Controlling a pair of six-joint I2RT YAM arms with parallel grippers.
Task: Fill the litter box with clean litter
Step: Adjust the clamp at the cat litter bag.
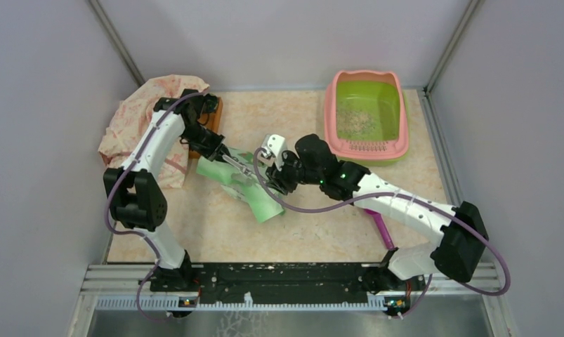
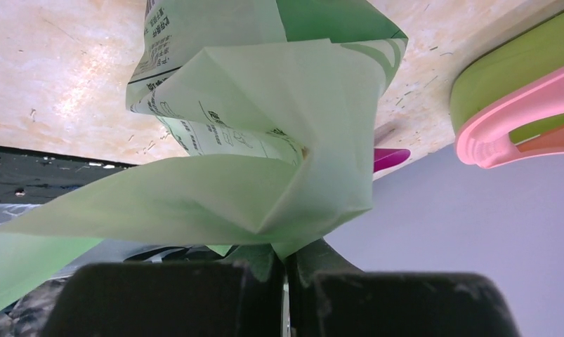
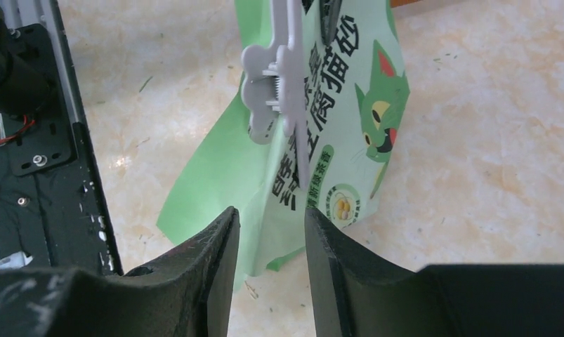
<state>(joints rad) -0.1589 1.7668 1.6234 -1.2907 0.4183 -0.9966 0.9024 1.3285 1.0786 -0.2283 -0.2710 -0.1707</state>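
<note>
The litter box (image 1: 366,149) sits at the far right of the tabletop (image 1: 314,225), with a thin scatter of clean litter (image 1: 355,123) over part of its green basin. The crumpled light green bag (image 1: 258,200) is mid-tabletop, one fold pinched tight in the left hand (image 2: 284,258). The right hand (image 3: 270,219) is just beside it, jaws partly apart, gripping nothing.

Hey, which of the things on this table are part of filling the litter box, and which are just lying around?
Job: litter box, clean litter, green bag in the left claw.
Lying about: floral cloth, wooden tray, purple scoop (untouched).
</note>
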